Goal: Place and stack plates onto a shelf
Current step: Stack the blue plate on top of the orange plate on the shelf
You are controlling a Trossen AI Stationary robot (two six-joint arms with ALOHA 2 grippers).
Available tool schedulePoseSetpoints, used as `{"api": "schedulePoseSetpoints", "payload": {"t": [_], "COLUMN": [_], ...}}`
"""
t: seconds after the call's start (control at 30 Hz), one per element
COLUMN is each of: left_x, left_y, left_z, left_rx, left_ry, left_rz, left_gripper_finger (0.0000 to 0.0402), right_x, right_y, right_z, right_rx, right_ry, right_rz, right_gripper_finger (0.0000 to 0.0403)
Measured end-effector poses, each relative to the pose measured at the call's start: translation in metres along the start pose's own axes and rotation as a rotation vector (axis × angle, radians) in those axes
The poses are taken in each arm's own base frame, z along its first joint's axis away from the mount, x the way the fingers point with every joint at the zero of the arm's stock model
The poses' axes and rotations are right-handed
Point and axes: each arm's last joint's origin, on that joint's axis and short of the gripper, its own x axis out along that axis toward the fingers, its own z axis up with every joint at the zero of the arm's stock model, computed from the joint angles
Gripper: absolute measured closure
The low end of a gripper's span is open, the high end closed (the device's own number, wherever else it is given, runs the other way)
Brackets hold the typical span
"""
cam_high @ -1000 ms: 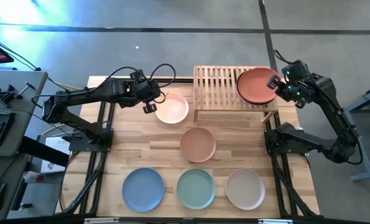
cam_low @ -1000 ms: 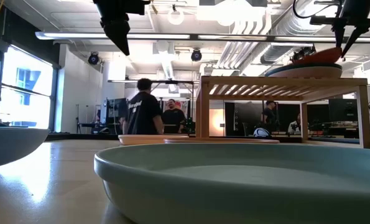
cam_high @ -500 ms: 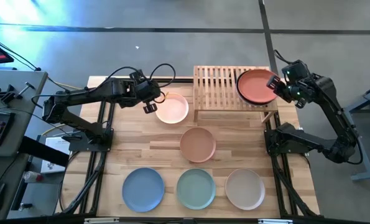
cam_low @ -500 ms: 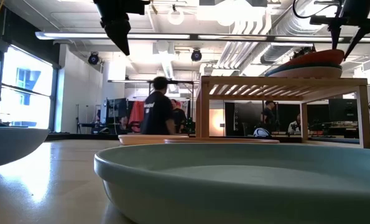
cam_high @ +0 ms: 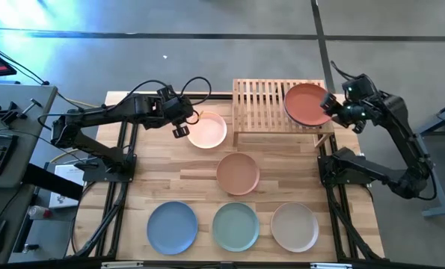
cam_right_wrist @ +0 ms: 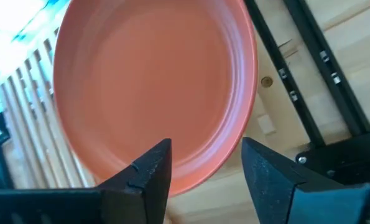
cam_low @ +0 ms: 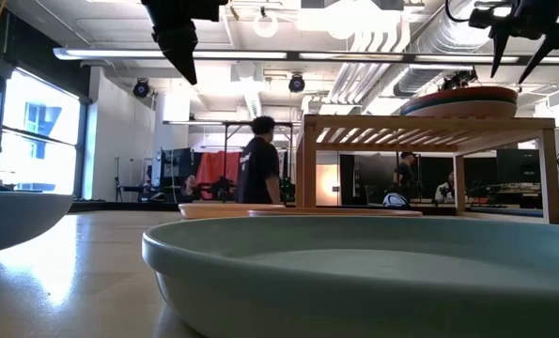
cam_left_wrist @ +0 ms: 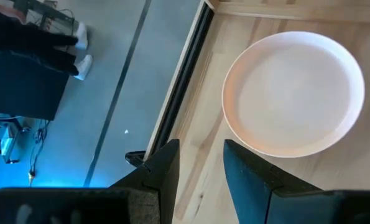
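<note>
Plates lie in two places: a rust red plate (cam_high: pixel 307 104) tops a stack at the right end of the shelf (cam_high: pixel 261 104), and five more sit on the tabletop (cam_high: pixel 185 179). Only the low view shows that stack from the side, a darker plate (cam_low: pixel 448 107) under the red one, both lying flat on the slats with rims up. The high view alone gives the layout below: a pale pink plate (cam_high: pixel 206 129) just left of the shelf, a salmon plate (cam_high: pixel 238 172) near the middle, and a light blue plate (cam_high: pixel 172 226), a mint plate (cam_high: pixel 235 226) and a beige plate (cam_high: pixel 295 226) in a row along the near edge.

The right pincer (cam_high: pixel 333 109) hangs over the red plate's right rim with its fingers partly open; the right wrist view shows the rim between the two fingers (cam_right_wrist: pixel 148 168), and the low view shows them lifted clear of it, holding nothing. The left pincer (cam_high: pixel 183 123) hovers just beside the pink plate's left edge, parted and empty, and the left wrist view shows its fingers (cam_left_wrist: pixel 165 167) over bare wood beside that plate.
</note>
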Motion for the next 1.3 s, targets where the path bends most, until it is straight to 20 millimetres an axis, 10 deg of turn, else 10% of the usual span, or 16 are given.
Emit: {"api": "schedulePoseSetpoints", "payload": {"t": [0.4,1.3], "left_x": [-0.001,-0.029], "left_y": [-0.008,-0.067], "left_z": [-0.002,-0.025], "left_rx": [-0.082,0.026], "left_ry": [0.009,0.175], "left_rz": [-0.260,-0.662], "left_gripper_finger": [0.0287,0.0287], "right_x": [-0.009,-0.035], "right_y": [0.001,0.087], "right_z": [-0.009,-0.038], "right_rx": [-0.086,-0.623], "right_ry": [0.155,0.195], "right_rz": [0.201,1.024], "right_gripper_finger": [0.0233,0.0234]}}
